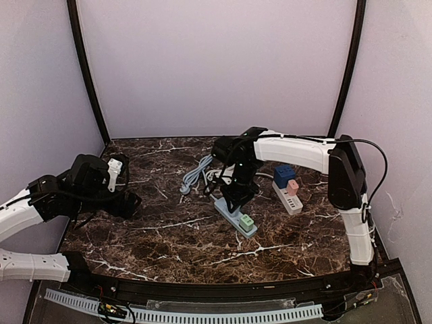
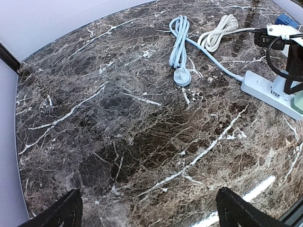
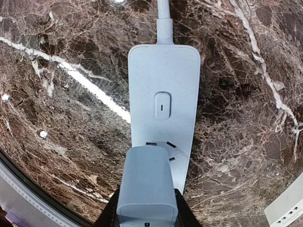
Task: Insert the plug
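My right gripper (image 3: 146,210) is shut on a light-blue plug block (image 3: 147,182), its black fingers (image 3: 111,213) at either side. The block hangs over the light-blue power strip (image 3: 163,80), just short of a socket whose slots (image 3: 163,145) still show past its front edge. The prongs are hidden under the block. From above, the right gripper (image 1: 236,191) stands over the strip (image 1: 228,210), which carries a green plug (image 1: 247,221) at its near end. My left gripper (image 2: 150,209) is open above bare marble at the table's left (image 1: 128,202), holding nothing.
A white power strip (image 1: 290,199) with a blue adapter (image 1: 284,175) and a pink one (image 1: 293,185) lies right of the blue strip. A coiled blue cable (image 2: 179,42) with its wall plug (image 2: 182,76) and a coiled white cable (image 2: 218,33) lie behind.
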`<state>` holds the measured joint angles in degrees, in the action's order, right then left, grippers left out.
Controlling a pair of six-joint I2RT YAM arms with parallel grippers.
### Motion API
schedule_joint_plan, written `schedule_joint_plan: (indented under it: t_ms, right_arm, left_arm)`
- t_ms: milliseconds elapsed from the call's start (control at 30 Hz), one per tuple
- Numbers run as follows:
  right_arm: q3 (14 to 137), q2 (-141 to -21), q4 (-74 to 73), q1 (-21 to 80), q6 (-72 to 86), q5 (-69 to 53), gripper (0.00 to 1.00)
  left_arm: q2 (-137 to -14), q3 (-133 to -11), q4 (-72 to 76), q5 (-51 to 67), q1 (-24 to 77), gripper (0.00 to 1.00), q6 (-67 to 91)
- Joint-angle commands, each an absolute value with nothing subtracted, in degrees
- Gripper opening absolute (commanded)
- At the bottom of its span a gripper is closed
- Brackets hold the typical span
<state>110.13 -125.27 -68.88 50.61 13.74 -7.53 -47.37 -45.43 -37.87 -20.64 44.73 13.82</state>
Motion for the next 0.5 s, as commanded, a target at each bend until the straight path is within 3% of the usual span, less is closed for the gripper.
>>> schedule_joint_plan:
  t_ms: [0,467]
  right_arm:
    - [111.14,-126.33,-68.95,51.06,12.93,-5.54,0.0]
    - [112.27,-126.51,-68.08,50.98,12.5,-6.14,0.0]
  left_arm:
    - [-46.75,-44.3,-38.68,-20.26,44.38,0.99,14.15]
    - [-46.68,-44.09,-38.59,-20.04,44.36,0.99,14.35]
